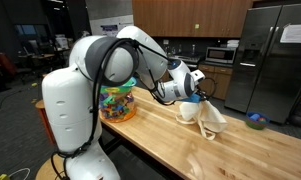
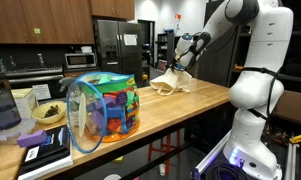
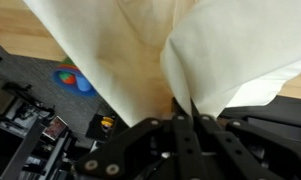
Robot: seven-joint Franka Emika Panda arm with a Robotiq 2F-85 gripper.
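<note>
A cream cloth (image 1: 209, 117) hangs from my gripper (image 1: 197, 96) above the wooden table (image 1: 230, 148), its lower end resting on the tabletop. In an exterior view the same cloth (image 2: 171, 83) drapes down near the table's far end, with the gripper (image 2: 183, 66) over it. The wrist view is filled by the cloth (image 3: 160, 50), whose folds run down into my gripper (image 3: 183, 118); the black fingers (image 3: 205, 135) stand pressed together, shut on the fabric.
A clear bin of colourful toys (image 2: 104, 108) stands on the table (image 2: 180, 110), also in an exterior view (image 1: 118, 101). A blue bowl (image 1: 255, 121) sits at the table's far side. A book (image 2: 45, 150), a small bowl (image 2: 48, 112) and a grey jug (image 2: 3, 105) lie nearby.
</note>
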